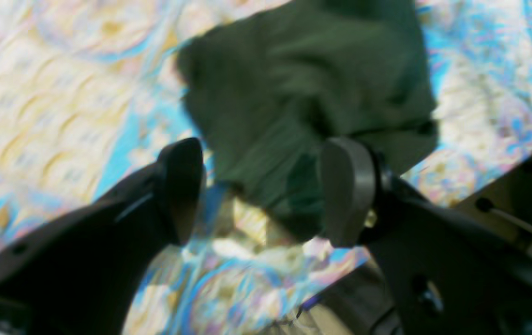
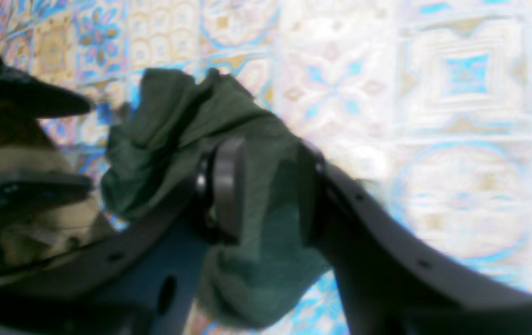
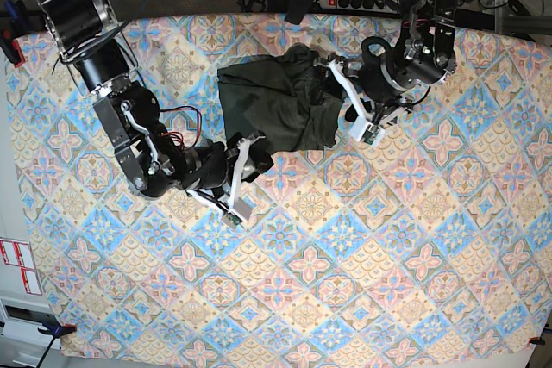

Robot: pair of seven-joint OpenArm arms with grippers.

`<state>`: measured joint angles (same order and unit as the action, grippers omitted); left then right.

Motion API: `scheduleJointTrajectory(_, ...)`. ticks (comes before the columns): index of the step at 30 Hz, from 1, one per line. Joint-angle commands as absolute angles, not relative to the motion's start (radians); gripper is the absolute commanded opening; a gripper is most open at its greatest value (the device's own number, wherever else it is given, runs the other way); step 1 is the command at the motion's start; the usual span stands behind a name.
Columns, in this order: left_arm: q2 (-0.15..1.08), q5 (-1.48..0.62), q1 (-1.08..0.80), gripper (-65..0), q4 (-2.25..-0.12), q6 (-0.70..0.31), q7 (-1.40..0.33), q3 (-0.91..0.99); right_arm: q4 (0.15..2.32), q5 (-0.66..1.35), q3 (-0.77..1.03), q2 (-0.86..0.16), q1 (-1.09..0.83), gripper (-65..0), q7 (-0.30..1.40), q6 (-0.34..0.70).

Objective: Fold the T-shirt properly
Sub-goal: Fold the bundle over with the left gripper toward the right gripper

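— On the patterned tablecloth (image 3: 345,282), toward its far edge, where did the T-shirt (image 3: 276,105) lie?

— Bunched in a dark olive heap between my two arms, nowhere near flat. From the base view it sat near the top middle of the cloth, folds piled over folds.

— And your right gripper (image 2: 266,186)?

— My right wrist camera had it plainly: the two pads were apart above the shirt, green knit showing below through the gap. The gripper was over the near corner of the heap, at its lower edge in the base view (image 3: 250,157).

— The left?

— My left gripper (image 1: 261,190) was spread wide. Its fingers (image 1: 347,190) stood well apart, with a lobe of the shirt lying in the gap between them, tablecloth showing beneath. The picture was blurred, so I could not tell whether either pad touched the fabric.

— Where on the heap?

— At the side nearest my left arm, by the shirt's edge.
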<state>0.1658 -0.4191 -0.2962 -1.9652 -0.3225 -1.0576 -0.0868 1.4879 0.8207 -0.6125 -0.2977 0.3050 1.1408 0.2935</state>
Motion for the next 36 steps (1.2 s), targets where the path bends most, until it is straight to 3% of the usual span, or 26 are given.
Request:
scheduleJointTrajectory(1,0.162,-0.433,-0.288,-28.1,-1.980,-0.326,-1.032,-0.097,1.484,0.839,-0.607,-0.298,0.329,-46.1,1.121,0.297)
scheduleJointTrajectory(14,0.157,-0.300,-0.268,-28.1,-1.756,-0.325,-1.036,-0.173,1.394,0.839,-0.607,-0.242,0.332,-46.1,1.121,0.297)
scheduleJointTrajectory(24,0.205,-0.291,-0.372,-28.1,-1.896,-0.325,-1.032,-0.171,1.392,0.829,-0.608,-0.240,0.334,-46.1,1.121,0.297)
scheduleJointTrajectory(31,0.197,-0.289,-0.401,-28.1,-1.957,-0.326,-1.033,-0.219,1.392,0.595,-0.607,-0.234,0.334,-46.1,1.116,0.297)
scheduleJointTrajectory(36,0.197,-0.280,-0.392,-28.1,-1.954,-0.325,-1.032,-0.285,1.391,0.420,-0.607,-0.176,0.332,-46.2,1.030,0.297)
